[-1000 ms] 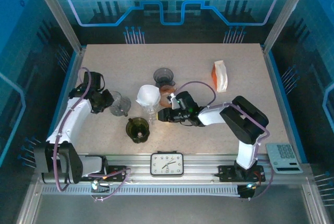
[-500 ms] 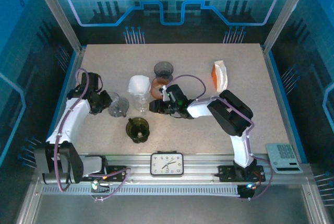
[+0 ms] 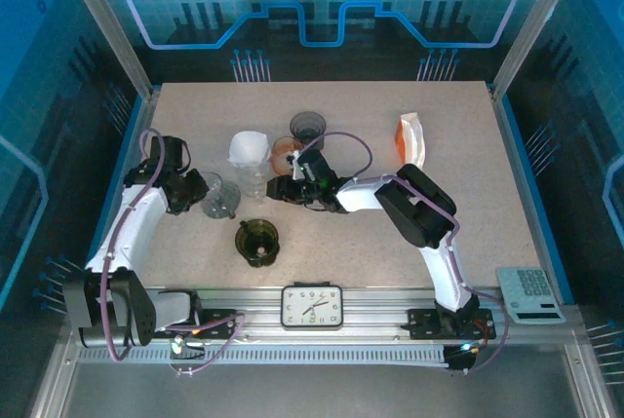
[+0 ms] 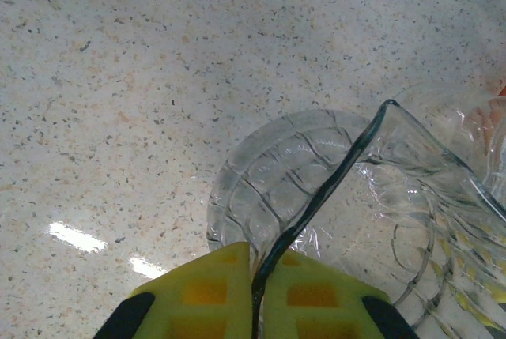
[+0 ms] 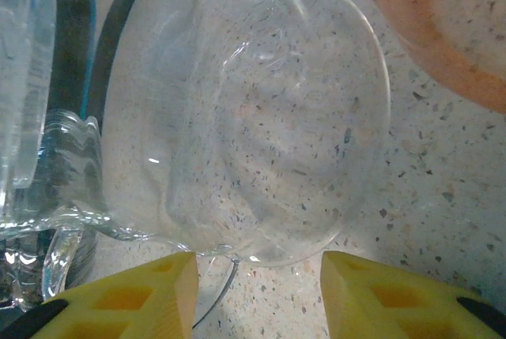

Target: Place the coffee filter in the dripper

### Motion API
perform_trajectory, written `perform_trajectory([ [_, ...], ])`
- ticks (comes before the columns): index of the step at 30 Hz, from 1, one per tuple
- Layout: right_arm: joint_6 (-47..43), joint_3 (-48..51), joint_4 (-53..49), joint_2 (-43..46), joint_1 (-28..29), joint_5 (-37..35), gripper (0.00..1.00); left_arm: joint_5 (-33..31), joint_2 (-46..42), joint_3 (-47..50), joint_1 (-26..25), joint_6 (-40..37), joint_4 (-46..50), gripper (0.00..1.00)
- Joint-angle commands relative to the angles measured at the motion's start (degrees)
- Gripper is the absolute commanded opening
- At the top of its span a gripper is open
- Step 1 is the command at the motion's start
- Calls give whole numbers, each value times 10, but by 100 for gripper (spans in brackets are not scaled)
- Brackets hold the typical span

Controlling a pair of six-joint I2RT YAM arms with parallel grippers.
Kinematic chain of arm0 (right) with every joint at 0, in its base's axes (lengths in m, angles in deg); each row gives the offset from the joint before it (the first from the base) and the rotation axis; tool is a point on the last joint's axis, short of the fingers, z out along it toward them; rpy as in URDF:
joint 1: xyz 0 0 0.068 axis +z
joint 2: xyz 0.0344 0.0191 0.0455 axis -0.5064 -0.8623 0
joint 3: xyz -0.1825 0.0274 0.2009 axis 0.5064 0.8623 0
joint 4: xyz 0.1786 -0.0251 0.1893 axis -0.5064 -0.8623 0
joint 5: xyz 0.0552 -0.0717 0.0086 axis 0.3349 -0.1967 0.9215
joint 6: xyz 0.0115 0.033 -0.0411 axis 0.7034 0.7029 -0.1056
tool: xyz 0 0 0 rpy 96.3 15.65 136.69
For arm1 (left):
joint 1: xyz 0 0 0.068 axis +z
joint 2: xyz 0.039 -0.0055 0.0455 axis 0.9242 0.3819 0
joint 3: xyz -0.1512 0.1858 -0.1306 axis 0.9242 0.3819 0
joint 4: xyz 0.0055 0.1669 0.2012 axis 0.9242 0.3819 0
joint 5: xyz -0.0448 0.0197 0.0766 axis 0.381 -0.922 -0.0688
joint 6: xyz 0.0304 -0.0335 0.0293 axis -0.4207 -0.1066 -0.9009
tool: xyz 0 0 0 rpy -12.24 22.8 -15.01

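Observation:
The white paper coffee filter (image 3: 249, 148) sits in the top of a clear glass dripper (image 3: 255, 182) near the table's middle. My right gripper (image 3: 286, 188) is just right of it. Its yellow fingers are open at the base of that dripper (image 5: 245, 118), which lies just ahead of the gripper (image 5: 257, 272). To the left stands a second clear glass dripper (image 3: 222, 196). My left gripper (image 3: 198, 191) is shut on its thin rim (image 4: 316, 197), pinched between the yellow pads of the gripper (image 4: 254, 276).
An orange dripper (image 3: 286, 153) and a smoky dark one (image 3: 307, 128) stand close behind the right gripper. A dark green dripper (image 3: 257, 241) is nearer the front. A filter packet (image 3: 411, 140) lies at the back right. A clock (image 3: 312, 306) and a keypad (image 3: 529, 293) sit on the front rail.
The right gripper and the filter-topped dripper have moved together to the back left, closer to the left-held dripper. The left arm has hardly moved.

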Motion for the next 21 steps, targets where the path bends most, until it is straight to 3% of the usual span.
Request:
perform_trajectory([
  [1,8,36,8,33,8,-16,49,25,-28,6,5,-4,4,0],
  [14,-7,195,-43,238,11,-84,55,-24,-125,-43,7,-8,53,0],
  [21,-49,256,-125,355,11,-135,57,-2,-151,-120,-5,1,70,0],
])
